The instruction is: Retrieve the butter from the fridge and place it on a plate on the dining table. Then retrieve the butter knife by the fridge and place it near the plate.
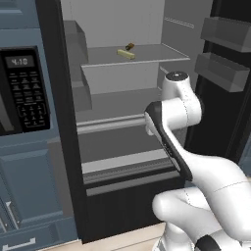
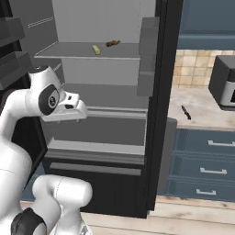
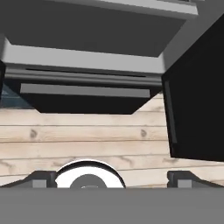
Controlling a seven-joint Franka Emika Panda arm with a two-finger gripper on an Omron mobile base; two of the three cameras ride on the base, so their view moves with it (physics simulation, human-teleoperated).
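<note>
Butter (image 1: 126,54) lies on the open fridge's (image 2: 158,114) shelf (image 1: 147,55), long axis slanting toward the back-left corner, brown lump (image 1: 129,46) just behind. Fingers (image 3: 42,178) spread wide, holding nothing.

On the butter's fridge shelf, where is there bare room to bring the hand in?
The shelf is bare right of the butter, out to the fridge wall, and along its front edge. It is tight behind the butter, where a dark brown lump lies close. The gripper is open.
</note>
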